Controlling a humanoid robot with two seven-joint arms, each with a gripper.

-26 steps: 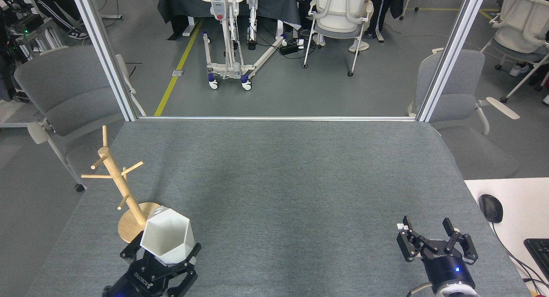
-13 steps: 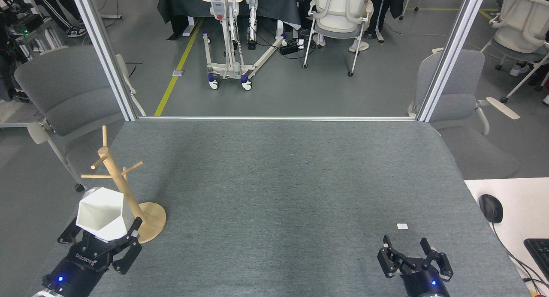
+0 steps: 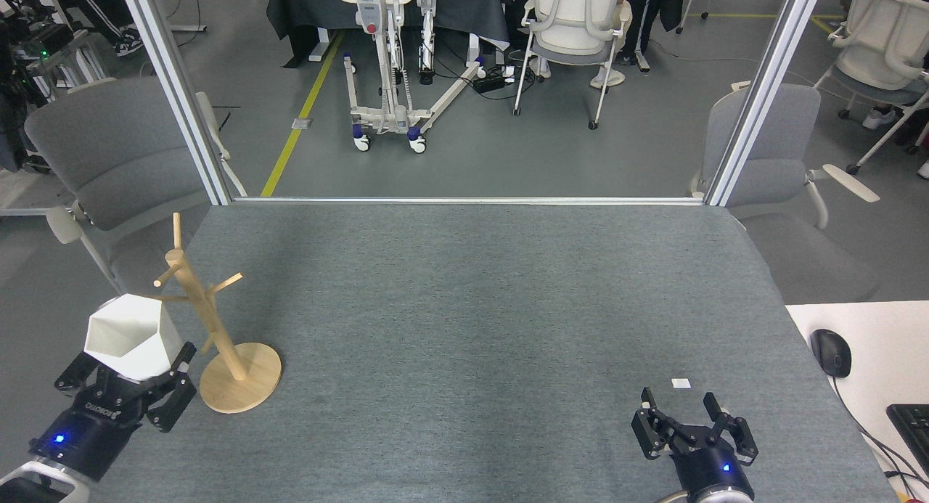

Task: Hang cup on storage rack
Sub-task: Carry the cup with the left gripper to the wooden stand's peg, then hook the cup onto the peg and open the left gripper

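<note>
The cup (image 3: 133,337), white and faceted with its hexagonal rim facing up, is held off the table at the far left with my left gripper (image 3: 123,376) shut on its lower part. Its handle is hidden. Just right of it stands the storage rack (image 3: 210,325), a pale wooden post with angled pegs on a round disc base (image 3: 250,387). The cup's upper right edge lies close to a left-pointing peg (image 3: 168,297); contact cannot be told. My right gripper (image 3: 680,414) rests low at the table's front right, open and empty.
A small white scrap (image 3: 681,383) lies on the grey mat just beyond the right gripper. A white side desk at right carries a black mouse (image 3: 831,352) and a keyboard (image 3: 913,424). Grey chairs (image 3: 109,154) stand beside both table corners.
My left gripper carried the cup from in front of the rack's base leftward and up, to the rack's left side. The right gripper pulled back toward the front edge, uncovering the white scrap.
</note>
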